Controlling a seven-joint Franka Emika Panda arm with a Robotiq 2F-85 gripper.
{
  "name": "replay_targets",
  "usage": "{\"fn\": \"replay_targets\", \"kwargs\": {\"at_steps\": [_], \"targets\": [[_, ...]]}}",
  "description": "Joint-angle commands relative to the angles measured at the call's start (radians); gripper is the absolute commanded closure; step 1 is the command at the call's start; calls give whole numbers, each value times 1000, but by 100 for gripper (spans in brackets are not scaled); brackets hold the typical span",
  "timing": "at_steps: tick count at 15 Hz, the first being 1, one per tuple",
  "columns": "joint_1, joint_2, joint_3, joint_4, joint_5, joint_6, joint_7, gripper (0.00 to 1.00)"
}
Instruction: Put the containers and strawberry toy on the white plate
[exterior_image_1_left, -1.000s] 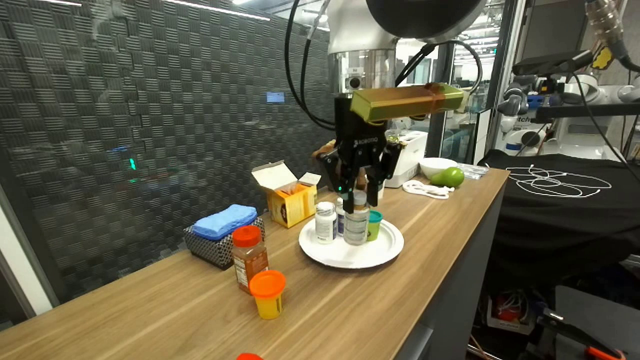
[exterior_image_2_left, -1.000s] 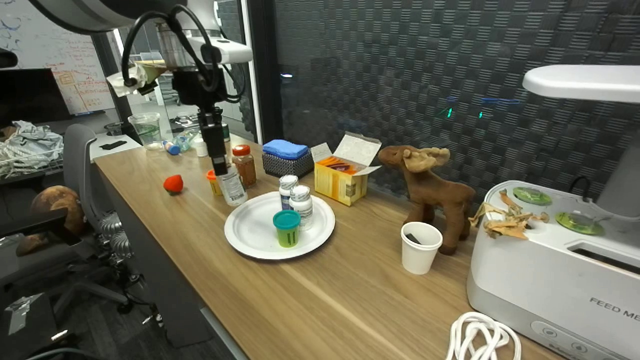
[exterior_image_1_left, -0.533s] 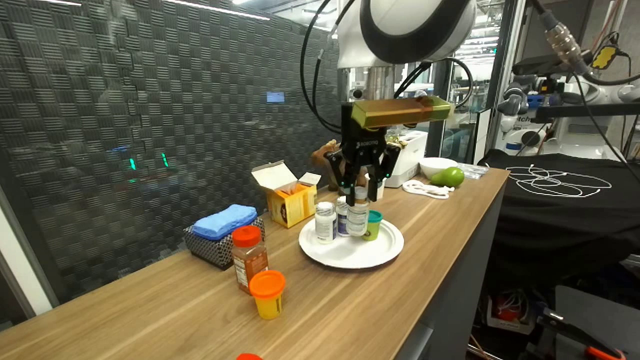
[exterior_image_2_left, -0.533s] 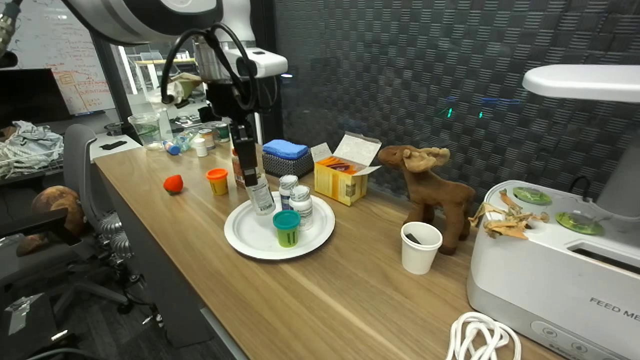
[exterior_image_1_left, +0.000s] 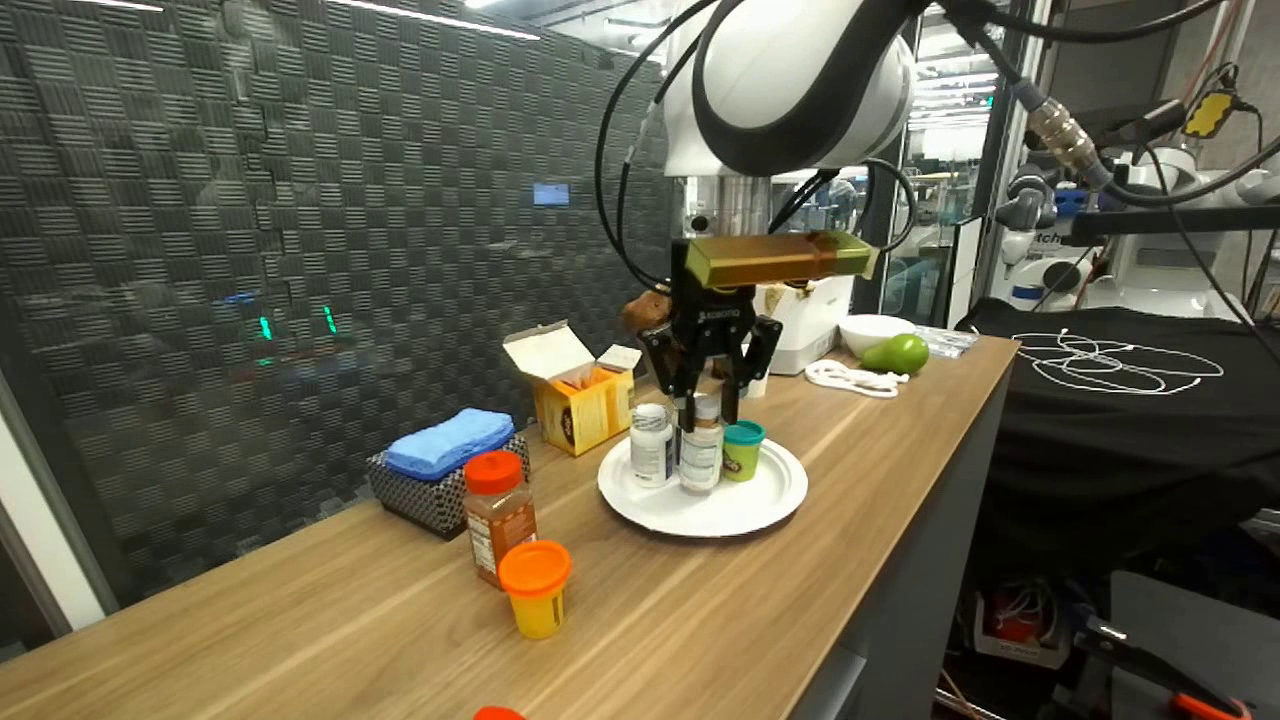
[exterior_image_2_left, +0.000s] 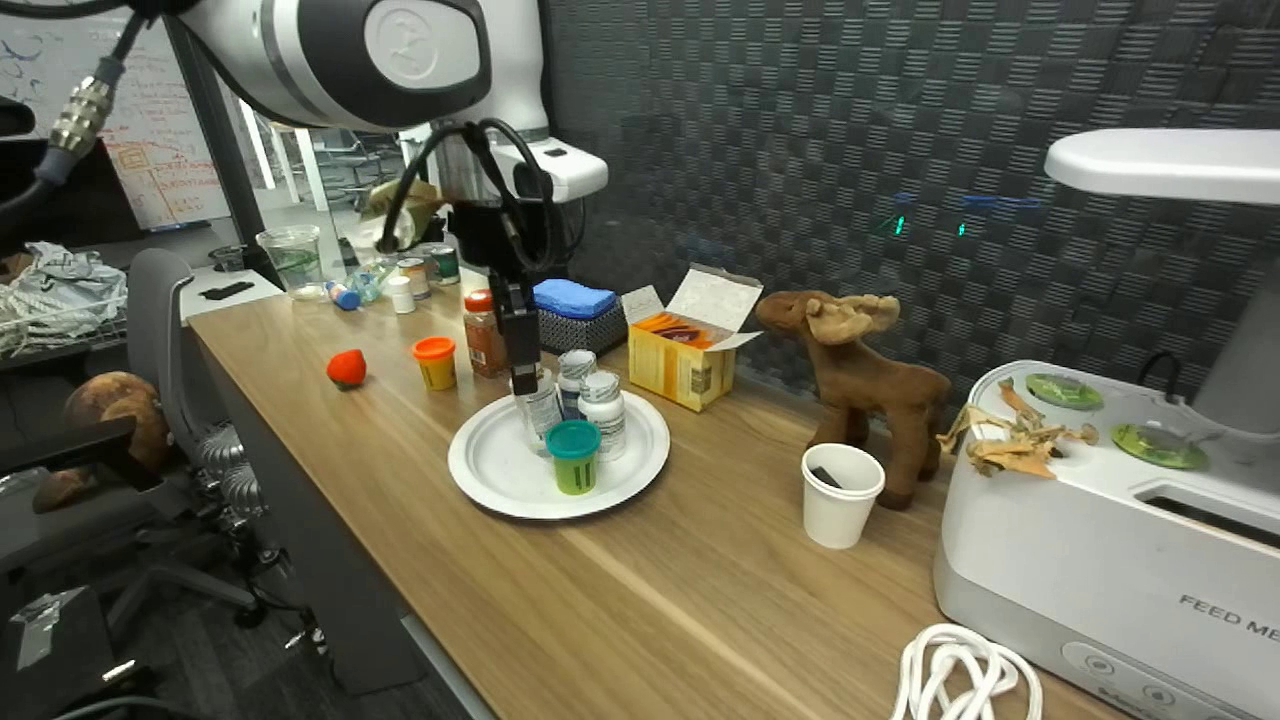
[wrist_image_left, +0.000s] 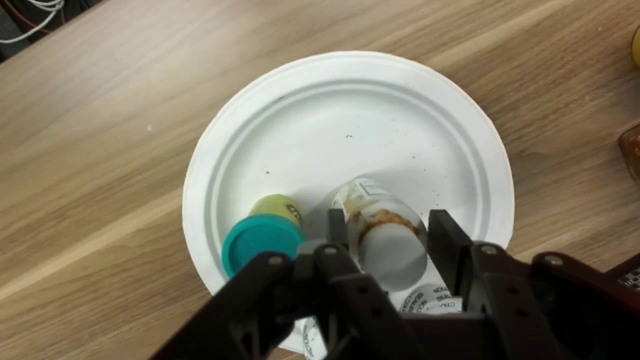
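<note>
Wrist view: low centre, the black pincer (wrist_image_left: 388, 220) pinches a pale-capped clear plastic jar (wrist_image_left: 382, 235), its label too small to read, over the round white plate (wrist_image_left: 325, 135). In an exterior view, the red strawberry toy (exterior_image_2_left: 347, 368) rests mid-left on the wooden counter (exterior_image_2_left: 700, 585); "FEED ME" marks the white plastic appliance (exterior_image_2_left: 1090, 560) at lower right.

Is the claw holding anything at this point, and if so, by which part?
The claw holds the grey-capped jar near its top, one finger on each side. Whether they press the cap or just below it is unclear.
</note>
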Motion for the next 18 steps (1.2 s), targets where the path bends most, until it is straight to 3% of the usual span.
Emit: {"fn": "replay_targets", "kwargs": {"at_steps": [1, 16, 17, 18], "targets": [[7, 23, -4, 28, 40, 7, -43, 79], [13, 28, -25, 19, -8, 39, -11, 79], [14, 30, -25, 20, -11, 34, -11, 36], [13, 32, -24, 22, -8, 25, -16, 29]]}}
